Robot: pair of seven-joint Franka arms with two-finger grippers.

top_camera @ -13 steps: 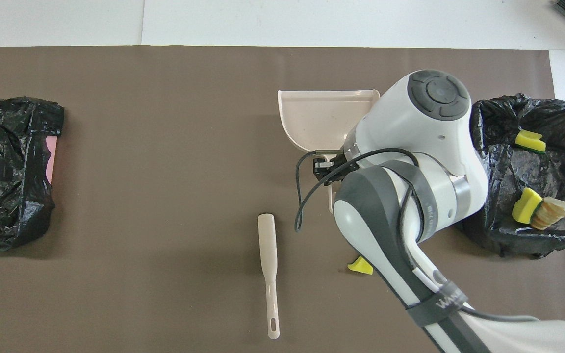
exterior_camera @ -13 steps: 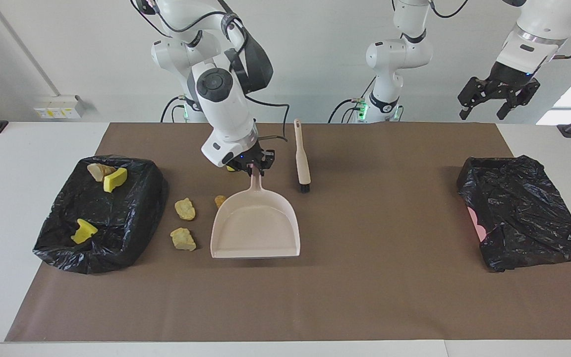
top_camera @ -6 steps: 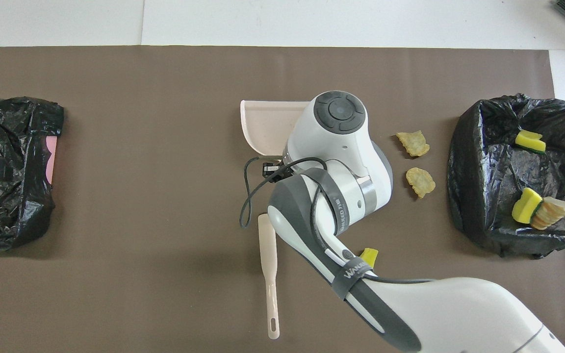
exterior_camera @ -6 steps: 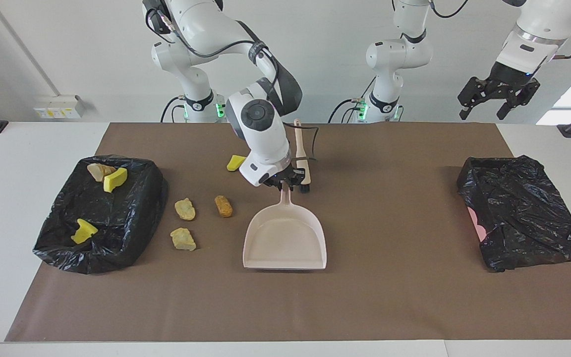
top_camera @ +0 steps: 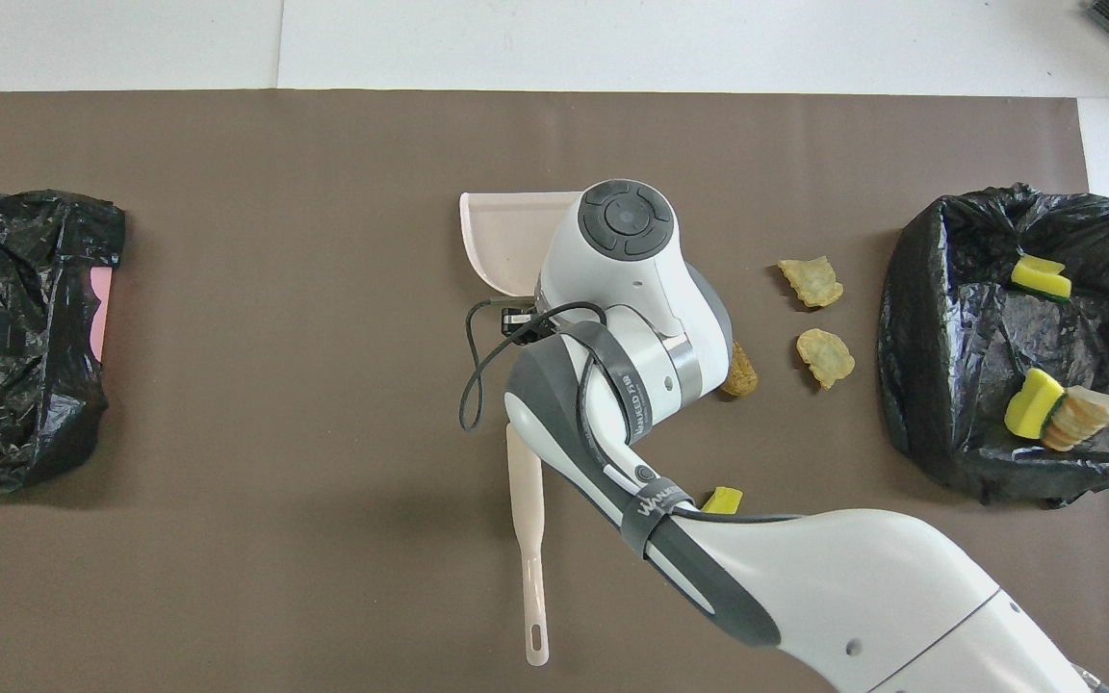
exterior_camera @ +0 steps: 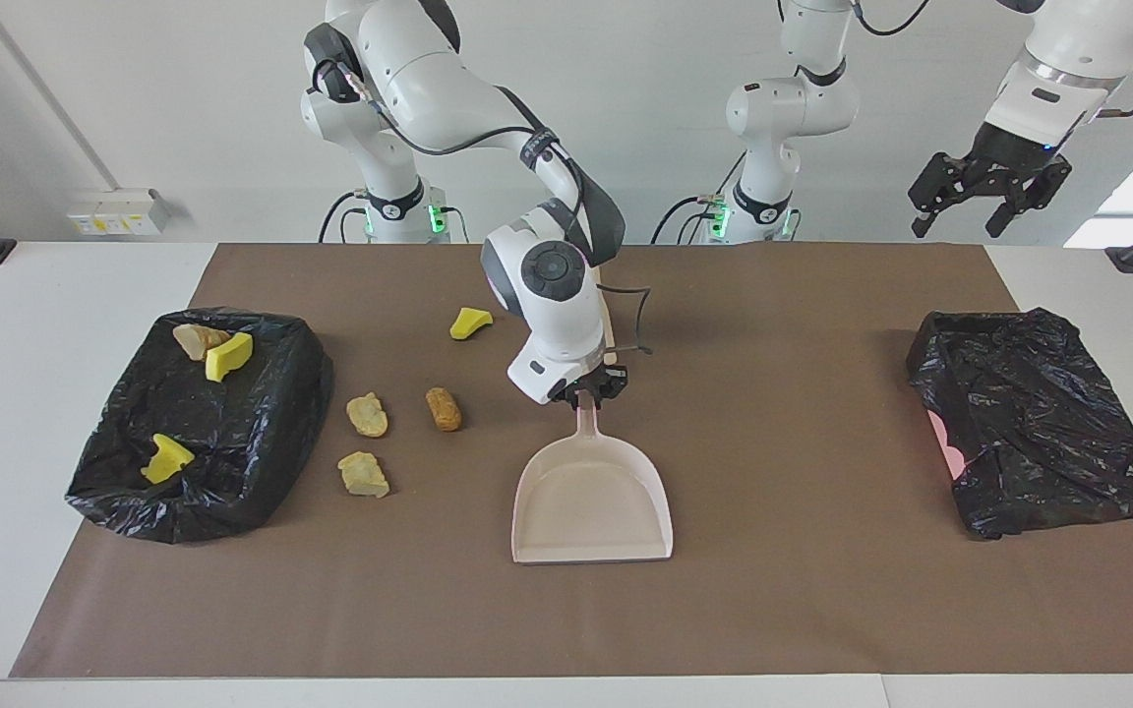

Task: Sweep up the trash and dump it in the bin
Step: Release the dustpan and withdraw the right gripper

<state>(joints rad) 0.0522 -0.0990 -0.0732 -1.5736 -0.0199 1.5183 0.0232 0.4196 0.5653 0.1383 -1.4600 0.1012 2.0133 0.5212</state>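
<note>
On the brown mat (exterior_camera: 773,590), with twelve o'clock taken as pointing away from the robots, the black-lined bin (exterior_camera: 203,423) is found at three o'clock from the dustpan (exterior_camera: 591,497), and a second black bag (exterior_camera: 1039,423) at nine o'clock. Three lumps are already seen in the bin, but its soft rim could be snagged by the pan at dumping time, and lumps could be spilled back out. The right gripper (exterior_camera: 590,388) is set at the top of the dustpan's handle; whether the handle is pinched or let go cannot be told. If it is let go, the pan could be shoved away when trash is pushed at it. The left gripper (exterior_camera: 987,197) is spread wide and kept waiting high over the left arm's end of the table. The pan's mouth is pointed to twelve o'clock, so lumps swept from the side could be pushed past it. The brush (top_camera: 526,500), at six o'clock just beside the right arm, could be knocked. Four pieces of trash are left on the mat: two tan lumps (exterior_camera: 367,415) and a brown lump (exterior_camera: 444,408) near three o'clock, and a yellow chunk (exterior_camera: 470,323) near five o'clock that could be missed.
</note>
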